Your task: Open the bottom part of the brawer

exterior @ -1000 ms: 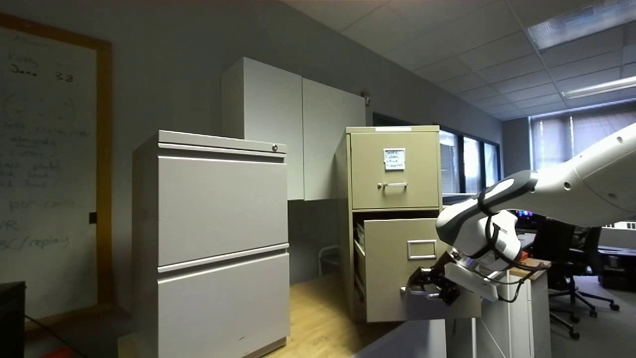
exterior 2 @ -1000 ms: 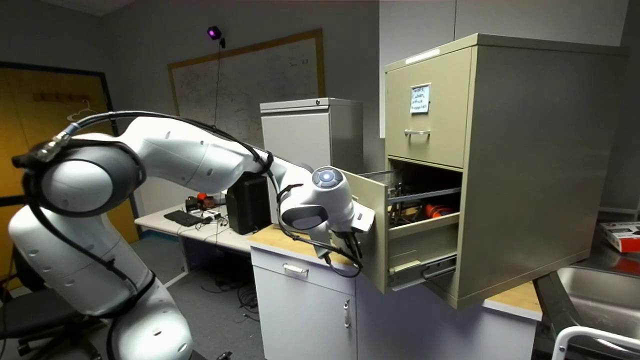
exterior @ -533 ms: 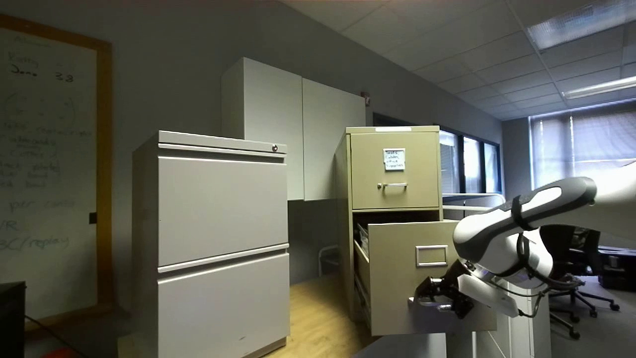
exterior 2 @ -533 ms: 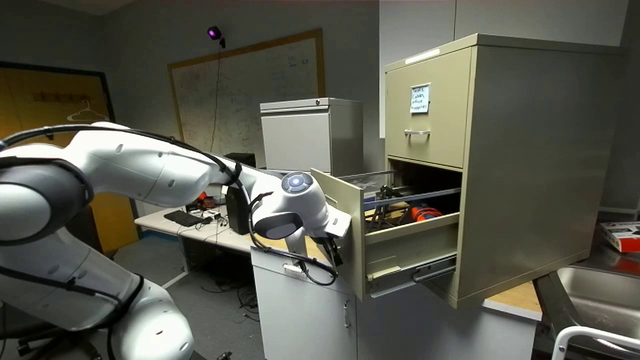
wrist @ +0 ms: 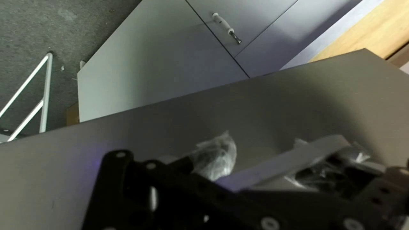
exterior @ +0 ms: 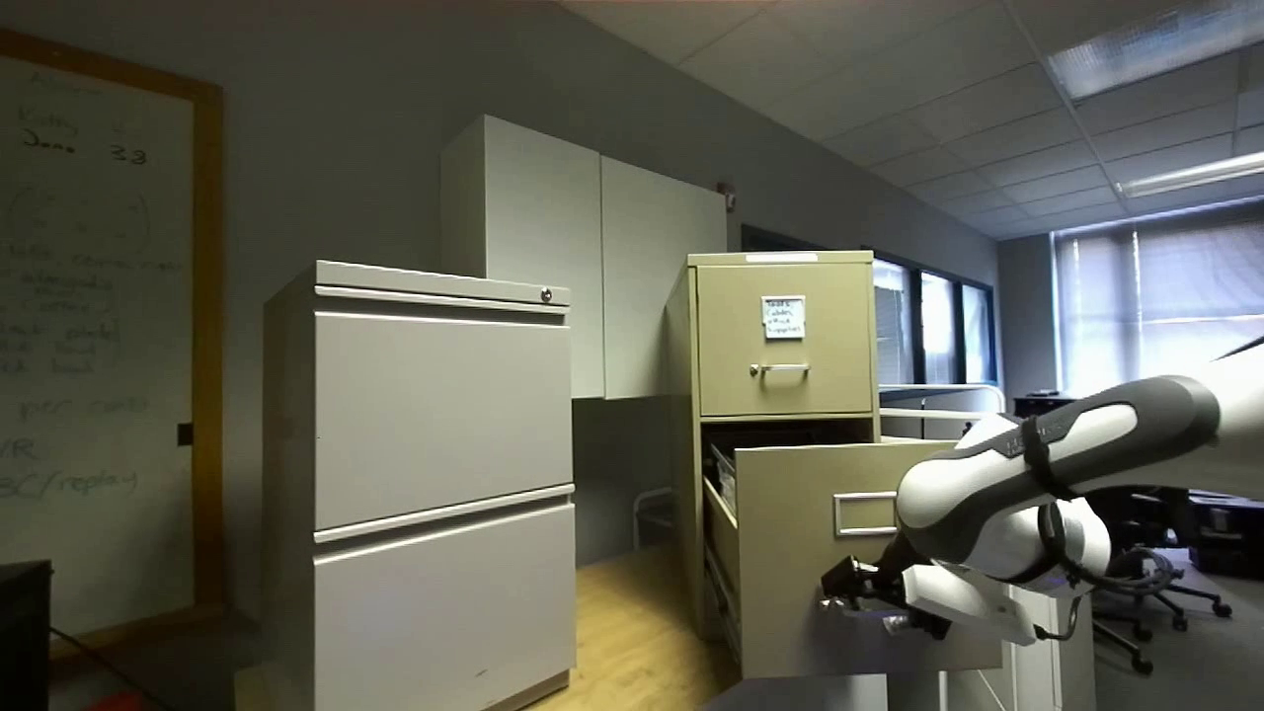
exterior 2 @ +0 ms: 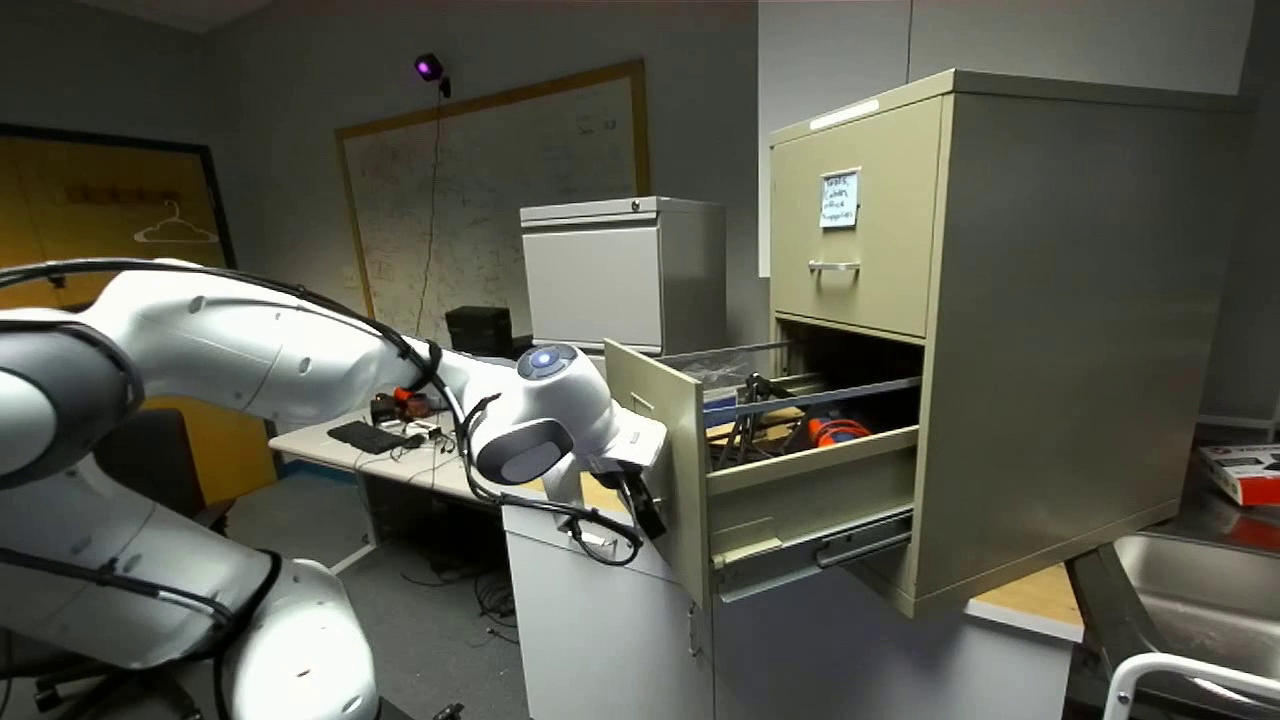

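Observation:
The brawer, a beige filing cabinet (exterior: 681, 336) (exterior 2: 1080, 350), shows in both exterior views with its labelled top drawer shut. Its bottom part, the lower drawer (exterior: 780, 553) (exterior 2: 840, 490), is pulled well out and shows its inside. My gripper (exterior: 874, 604) (exterior 2: 645, 510) is at the lower half of that drawer's front. In the wrist view the drawer's handle (wrist: 281, 163) slants across the gap of my gripper (wrist: 266, 161). The fingers (wrist: 219, 156), wrapped in clear film, stand apart around the handle. Whether either finger touches it, I cannot tell.
Orange and dark items (exterior 2: 838, 430) lie in the drawer. A grey two-panel cabinet (exterior: 444, 425) stands nearby on the wooden counter (exterior: 622, 622). Under the drawer are white base cupboards (wrist: 159, 64). A sink (exterior 2: 1200, 570) and a white tube frame (exterior 2: 1190, 670) lie beyond.
The lower drawer has slid further out of the cabinet, and the arm has drawn back along with it. Lately the fingers have spread apart at the handle.

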